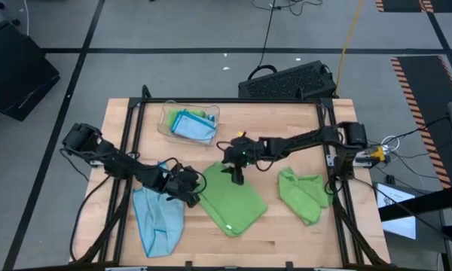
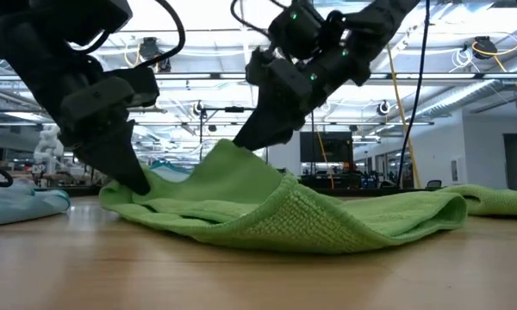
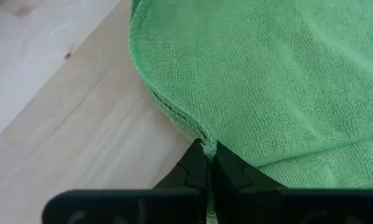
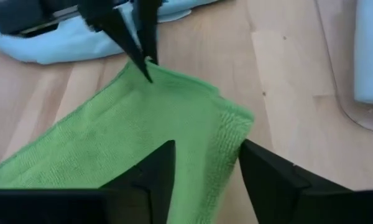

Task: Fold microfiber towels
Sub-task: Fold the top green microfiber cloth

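Green microfiber towel [image 1: 230,202] lies folded on the wooden table [image 1: 286,233], between my two grippers. My left gripper [image 3: 209,152] has its fingers pressed tight together on the towel's edge, pinching a corner down at the tabletop. My right gripper [image 4: 202,165] hangs just above the opposite corner with its fingers [image 4: 268,177] spread apart, the cloth lying loose between them, gripping nothing. A light blue towel [image 1: 157,218] lies just beyond my left fingers, and a crumpled green towel [image 1: 303,193] well to the right of my right ones.
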